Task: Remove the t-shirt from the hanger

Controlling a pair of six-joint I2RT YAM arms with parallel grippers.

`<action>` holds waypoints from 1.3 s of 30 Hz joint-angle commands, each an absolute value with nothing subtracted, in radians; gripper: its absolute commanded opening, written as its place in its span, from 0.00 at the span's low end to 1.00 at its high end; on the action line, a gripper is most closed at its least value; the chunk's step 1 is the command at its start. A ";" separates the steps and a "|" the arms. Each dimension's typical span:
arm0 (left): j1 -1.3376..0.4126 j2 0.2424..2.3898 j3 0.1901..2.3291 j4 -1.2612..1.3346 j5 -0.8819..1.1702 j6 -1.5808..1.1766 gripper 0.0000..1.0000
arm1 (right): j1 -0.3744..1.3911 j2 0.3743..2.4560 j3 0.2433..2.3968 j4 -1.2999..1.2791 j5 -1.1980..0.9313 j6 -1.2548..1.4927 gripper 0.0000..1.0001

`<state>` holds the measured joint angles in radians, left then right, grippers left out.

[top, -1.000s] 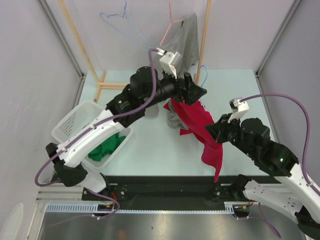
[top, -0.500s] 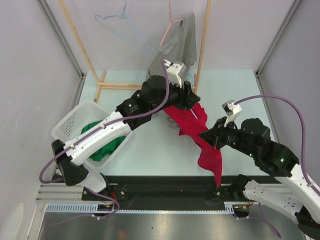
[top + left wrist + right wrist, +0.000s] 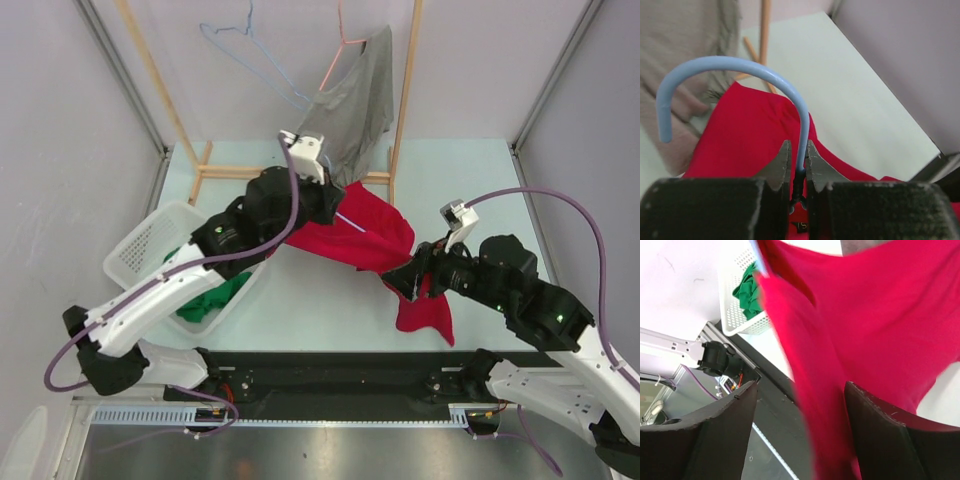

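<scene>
Two arms meet over the pale bench (image 3: 480, 180), with the red t-shirt (image 3: 355, 235) stretched between them across the middle of the top view. The left jaws are closed tight on the neck of the light blue hanger (image 3: 715, 63). Its hook curves toward the upper left of the left wrist view, with red cloth just below it. The right jaws stand wide apart, and red fabric runs between them without being pinched. A loose end of the shirt droops lower right of centre. At left, a white basket (image 3: 140, 250) holds green cloth (image 3: 215, 295). A grey shirt (image 3: 355, 100) hangs at top centre.
</scene>
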<state>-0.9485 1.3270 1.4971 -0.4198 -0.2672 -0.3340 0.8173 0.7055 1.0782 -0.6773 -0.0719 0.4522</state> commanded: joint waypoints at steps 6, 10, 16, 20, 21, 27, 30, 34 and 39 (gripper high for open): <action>-0.945 1.146 1.477 -0.440 -0.485 -0.290 0.00 | 0.824 0.660 1.055 -0.698 -0.011 0.469 0.73; -0.945 1.117 1.463 -0.449 -0.517 -0.276 0.00 | 0.824 0.608 1.035 -0.693 0.063 0.483 0.58; -0.945 1.075 1.428 -0.443 -0.569 -0.294 0.00 | 0.824 0.552 1.028 -0.684 0.182 0.534 0.00; -0.945 0.997 1.353 -0.480 -0.821 -0.423 0.00 | 0.822 0.516 1.049 -0.768 0.380 0.619 0.00; -0.945 0.968 1.324 -0.477 -0.872 -0.458 0.00 | 0.824 0.500 1.051 -0.790 0.423 0.687 0.00; -0.945 0.681 1.052 -0.304 -1.038 -0.662 0.00 | 0.822 0.350 1.002 -0.850 0.626 0.853 0.00; -0.945 0.661 1.051 -0.317 -1.061 -0.707 0.00 | 0.822 0.351 0.989 -0.842 0.604 0.842 0.00; -0.945 0.699 1.106 -0.406 -1.075 -0.767 0.00 | 0.822 0.379 0.983 -0.841 0.571 0.839 0.00; -0.945 0.710 1.126 -0.348 -0.970 -0.770 0.00 | 0.822 0.377 0.960 -0.790 0.511 0.801 0.00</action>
<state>-0.9550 0.7158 1.0775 -0.3767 -0.9478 -0.7521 0.8299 0.3840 0.9604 -0.8185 0.4633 0.8188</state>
